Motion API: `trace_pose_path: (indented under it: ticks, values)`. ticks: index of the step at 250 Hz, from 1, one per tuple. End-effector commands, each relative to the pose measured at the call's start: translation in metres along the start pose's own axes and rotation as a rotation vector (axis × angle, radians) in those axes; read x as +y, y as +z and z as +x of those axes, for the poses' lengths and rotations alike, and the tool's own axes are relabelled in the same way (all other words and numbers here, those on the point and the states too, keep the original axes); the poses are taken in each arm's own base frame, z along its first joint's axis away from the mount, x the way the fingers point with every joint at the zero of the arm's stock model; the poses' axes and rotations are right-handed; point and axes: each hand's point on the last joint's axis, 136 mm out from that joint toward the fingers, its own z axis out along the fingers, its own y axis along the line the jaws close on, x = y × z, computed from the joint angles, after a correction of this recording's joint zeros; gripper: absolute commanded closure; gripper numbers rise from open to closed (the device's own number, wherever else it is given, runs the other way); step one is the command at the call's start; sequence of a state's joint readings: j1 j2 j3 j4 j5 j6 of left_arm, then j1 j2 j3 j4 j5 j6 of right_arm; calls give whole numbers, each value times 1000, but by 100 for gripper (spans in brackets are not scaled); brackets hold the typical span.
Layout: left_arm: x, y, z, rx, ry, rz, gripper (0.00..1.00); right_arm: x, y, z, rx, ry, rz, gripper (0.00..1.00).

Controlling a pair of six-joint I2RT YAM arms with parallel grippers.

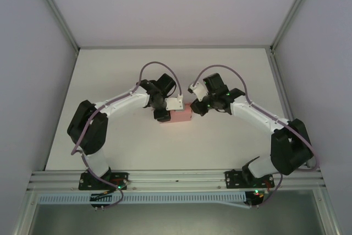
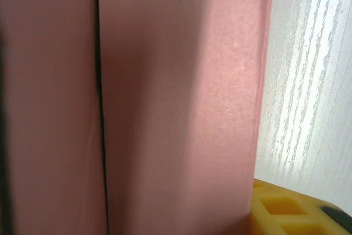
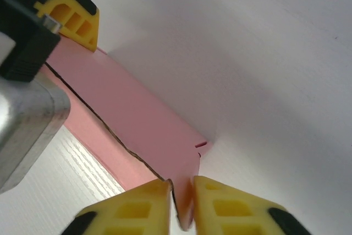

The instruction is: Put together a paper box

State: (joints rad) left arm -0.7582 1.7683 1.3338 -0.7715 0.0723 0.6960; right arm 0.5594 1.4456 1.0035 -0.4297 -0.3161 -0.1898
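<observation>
Flap-folding step, seemingly. The paper box (image 1: 180, 115) sits on the tabletop (image 1: 110, 70). The right gripper (image 3: 182, 202) is at its right end, jaws nearly shut, pinching its thin edge. The left gripper (image 1: 163, 114) is at its left end; its jaws are partly open. Next probably calls for tucking that edge in squarely.

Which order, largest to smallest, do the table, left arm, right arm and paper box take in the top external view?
1. table
2. left arm and right arm: alike, so unranked
3. paper box

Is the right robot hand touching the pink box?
Touching. The right wrist view shows the right gripper pinching the paper box edge between its yellow fingertips.
</observation>
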Motion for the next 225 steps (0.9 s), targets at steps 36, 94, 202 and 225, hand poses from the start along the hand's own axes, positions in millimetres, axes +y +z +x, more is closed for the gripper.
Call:
trace_pose_path:
  ticks: [36,94,202,225]
  values:
    - [4,-8,-9,-33,10,-16,53,0,-6,-15,-21,71,12,95]
    - [10,-5,-9,-20,-6,-35,53,36,-18,-31,6,369,-196,98]
    - [10,-5,-10,-24,-10,-41,53,1,0,-4,79,547,-8,100]
    - [11,-5,-10,-25,-10,-45,53,-10,7,5,68,531,55,100]
